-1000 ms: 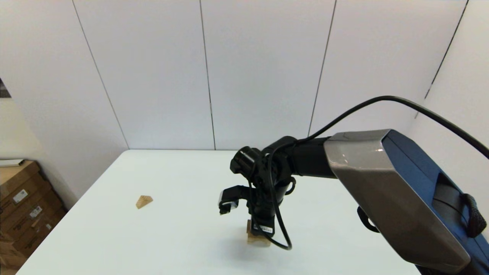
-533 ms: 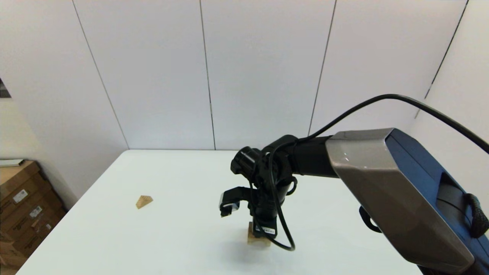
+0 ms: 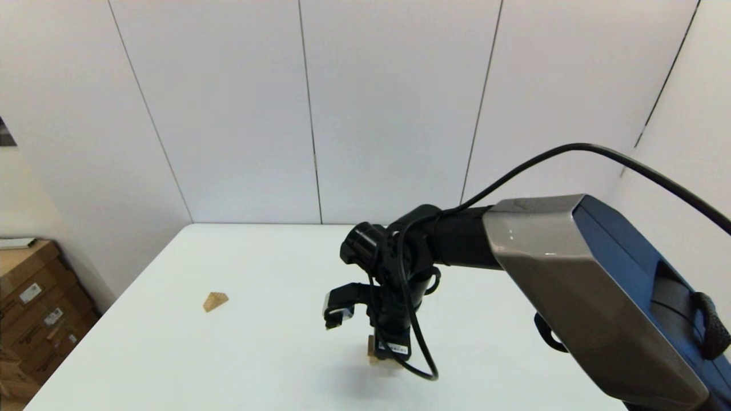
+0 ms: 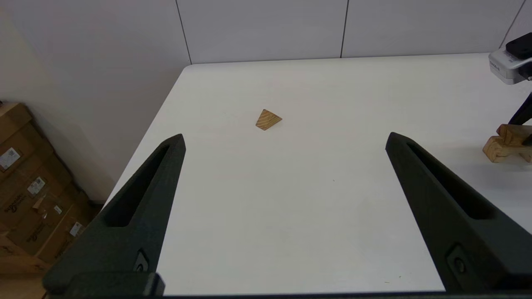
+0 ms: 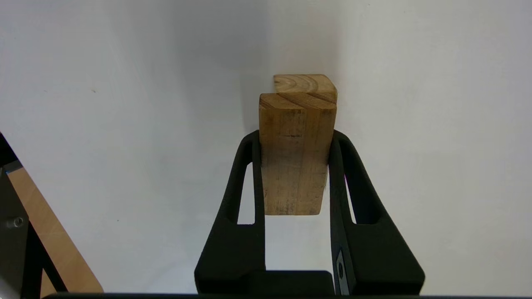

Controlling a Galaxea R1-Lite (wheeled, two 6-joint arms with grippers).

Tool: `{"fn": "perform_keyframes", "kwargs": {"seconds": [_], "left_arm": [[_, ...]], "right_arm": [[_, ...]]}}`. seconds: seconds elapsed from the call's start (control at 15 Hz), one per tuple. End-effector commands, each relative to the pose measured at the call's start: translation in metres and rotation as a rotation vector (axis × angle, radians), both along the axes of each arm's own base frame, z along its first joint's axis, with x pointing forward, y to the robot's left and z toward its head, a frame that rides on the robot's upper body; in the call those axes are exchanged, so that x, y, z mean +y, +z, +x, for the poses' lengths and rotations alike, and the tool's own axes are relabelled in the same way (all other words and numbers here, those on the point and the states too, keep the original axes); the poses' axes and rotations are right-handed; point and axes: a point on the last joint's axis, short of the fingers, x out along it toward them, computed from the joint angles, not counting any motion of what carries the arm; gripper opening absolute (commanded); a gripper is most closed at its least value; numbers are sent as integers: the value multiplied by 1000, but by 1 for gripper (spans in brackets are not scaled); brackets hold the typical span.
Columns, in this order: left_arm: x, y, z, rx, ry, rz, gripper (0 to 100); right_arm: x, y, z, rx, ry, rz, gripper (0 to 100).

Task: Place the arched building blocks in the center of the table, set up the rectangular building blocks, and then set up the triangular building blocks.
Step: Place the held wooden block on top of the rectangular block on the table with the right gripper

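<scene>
We see the right gripper (image 5: 296, 137) with its fingers (image 5: 249, 174) clamped on the two long sides of the plain block (image 5: 296, 166), a solid light-brown wooden oblong with flat faces and end grain showing. Just beyond it, in the right wrist view, sits the arch block (image 5: 305, 83), its grained end peeking out past the held block. In the left wrist view the arch block (image 4: 505, 143) rests on the counter (image 4: 291, 199) with its hollow facing down. The head view shows the right gripper (image 3: 388, 351) over mid-counter. The small wedge (image 3: 215, 300), striped grain on its end, lies well apart, towards the counter's left side. Our left gripper (image 4: 284, 139) hangs over the near left part of the counter, fingers (image 4: 137, 216) spread wide, nothing between them.
</scene>
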Motion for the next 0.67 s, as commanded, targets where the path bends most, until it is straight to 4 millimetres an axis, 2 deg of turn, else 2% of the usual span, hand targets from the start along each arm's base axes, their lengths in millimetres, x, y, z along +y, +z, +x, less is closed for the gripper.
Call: {"fn": "perform_keyframes", "kwargs": {"seconds": [0.07,0.67], "left_arm": [[0,0,0,2,1,0,100],[0,0,0,2,1,0,100]], "right_arm": [[1,-4,0,7,4,-10,0],[-4,-4,5,-2,2,-13,0]]}}
